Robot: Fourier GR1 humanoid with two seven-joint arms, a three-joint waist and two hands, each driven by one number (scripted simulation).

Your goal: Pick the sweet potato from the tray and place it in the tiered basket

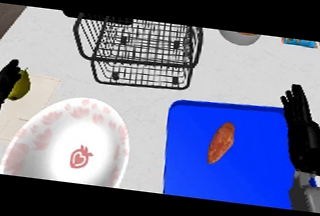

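Sitting near-left on the desk (150, 96): white plate (69, 142) with pink print. Near-right: blue tray (258, 177), sweet potato (222, 142) lying on it near the middle, tilted, nothing touching it. Right hand (302, 130) at the tray's right edge, fingers straight, pointing far, holding nothing. Left hand (0, 85) at the left edge, fingers also straight, empty, just beside a yellow-green fruit (21, 85) on a beige mat (43, 88). Far centre: black wire basket (140, 47), close to the tray's far-left corner. Far right: bowl (240, 37), part cut off, and a blue item (301, 43).
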